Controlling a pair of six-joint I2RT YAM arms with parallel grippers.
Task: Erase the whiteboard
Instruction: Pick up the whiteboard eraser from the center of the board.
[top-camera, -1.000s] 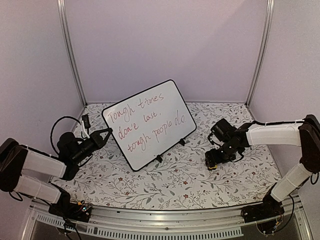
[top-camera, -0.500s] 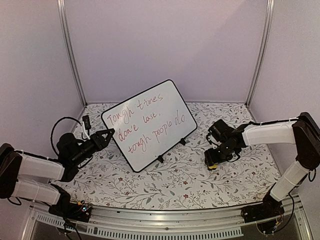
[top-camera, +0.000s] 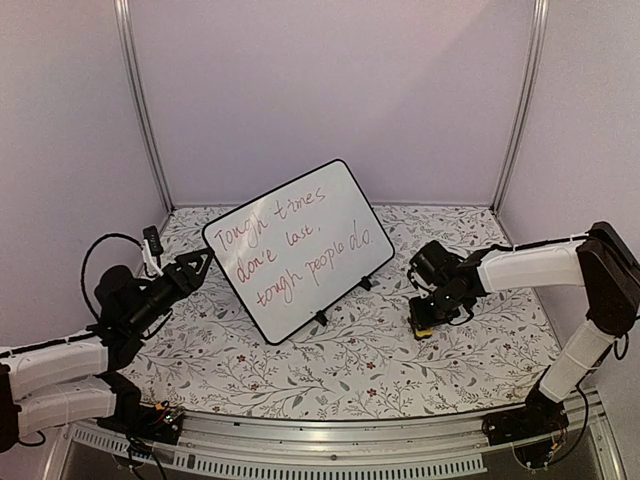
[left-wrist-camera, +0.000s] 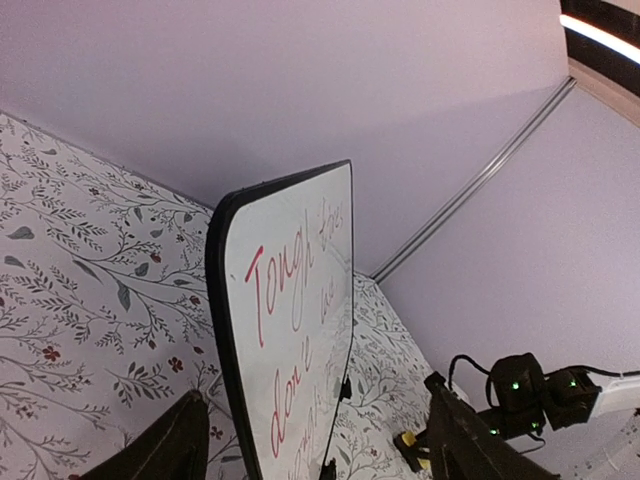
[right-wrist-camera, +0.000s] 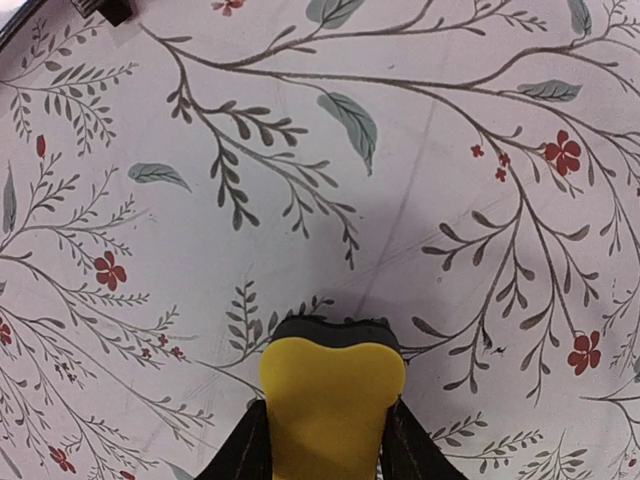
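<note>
The whiteboard (top-camera: 295, 248) stands tilted on small black feet mid-table, with red and dark handwriting on its face. In the left wrist view the whiteboard (left-wrist-camera: 300, 330) shows at a slant, its black frame ahead of me. My left gripper (top-camera: 200, 262) is open just short of the board's left edge, touching nothing; in the left wrist view the left gripper (left-wrist-camera: 313, 395) has its fingers spread either side of the board's edge. A yellow eraser (right-wrist-camera: 332, 395) with a black pad lies on the table. My right gripper (right-wrist-camera: 330, 445) is shut on its sides; seen from above, the right gripper (top-camera: 424, 325) is low at the table.
The floral tablecloth (top-camera: 350, 360) covers the table. Lilac walls and metal posts (top-camera: 140, 100) enclose the back and sides. A black cable (top-camera: 100, 250) loops above my left wrist.
My left gripper opened and the arm drew back to the left, away from the board. My right gripper closed on the yellow eraser.
</note>
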